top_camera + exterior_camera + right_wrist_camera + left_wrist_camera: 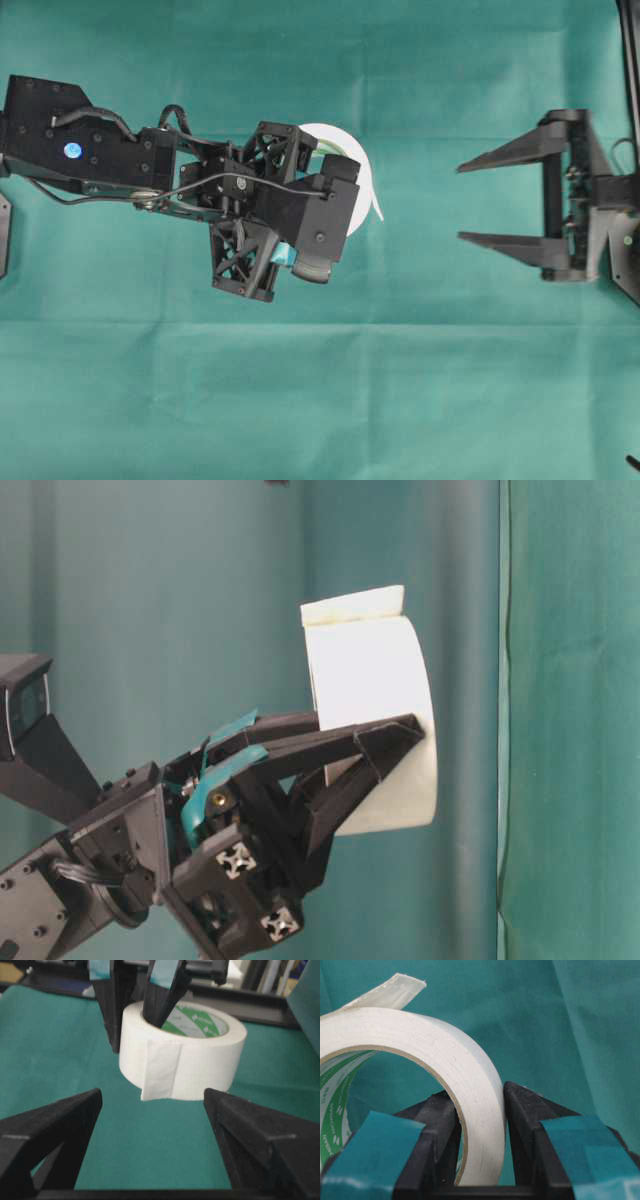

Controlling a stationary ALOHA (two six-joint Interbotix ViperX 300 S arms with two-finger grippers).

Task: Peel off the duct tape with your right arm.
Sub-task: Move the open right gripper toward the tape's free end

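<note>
Right tool (152, 1125), fingers wide apart, faces tape (185, 1052); loose strip (160, 1070) lies dead ahead toward it. Left tool (480, 1110) clamps tape's wall.

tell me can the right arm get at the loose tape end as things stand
Probably yes. The left gripper clamps the duct tape wall, with the loose strip end facing the open right gripper. Nothing stands between them.
</note>
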